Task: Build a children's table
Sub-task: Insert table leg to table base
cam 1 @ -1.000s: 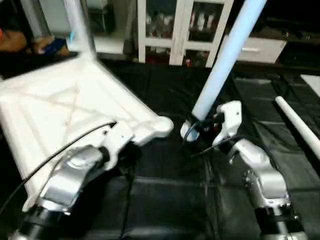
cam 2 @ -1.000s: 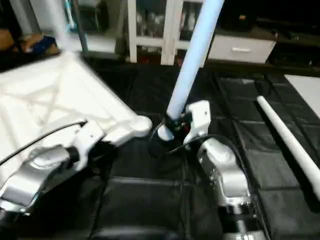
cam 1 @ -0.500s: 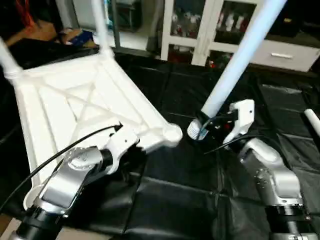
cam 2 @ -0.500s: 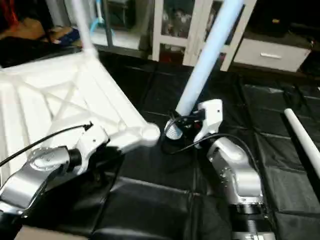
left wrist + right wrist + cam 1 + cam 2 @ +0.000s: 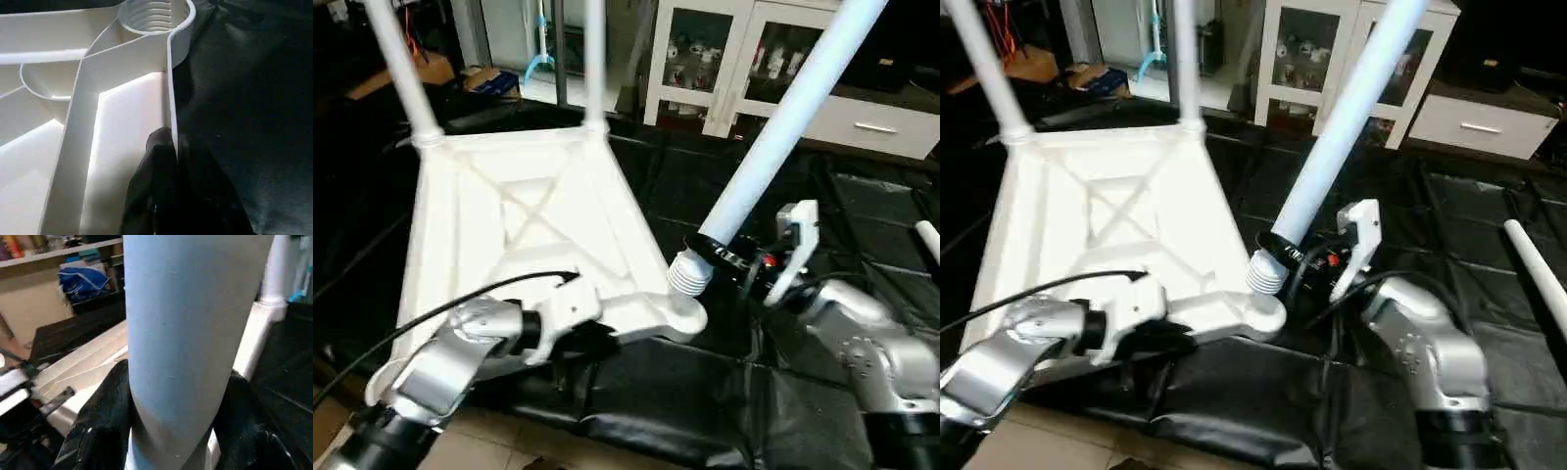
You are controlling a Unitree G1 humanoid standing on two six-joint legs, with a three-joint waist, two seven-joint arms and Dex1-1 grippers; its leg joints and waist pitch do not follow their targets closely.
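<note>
While the left gripper (image 5: pixel 171 161) pinches the table top's (image 5: pixel 509 225) rim, the right gripper (image 5: pixel 1317 269) clasps a leg (image 5: pixel 783 122). Its threaded end (image 5: pixel 686 273) seems just beside the near corner socket (image 5: pixel 677 313).

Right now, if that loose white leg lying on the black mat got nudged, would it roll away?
Probably. The loose leg is a smooth round tube lying flat on the black mat, so it should roll sideways easily. Being tapered, it would likely curve rather than run straight. It looks stiff and probably light.
</note>
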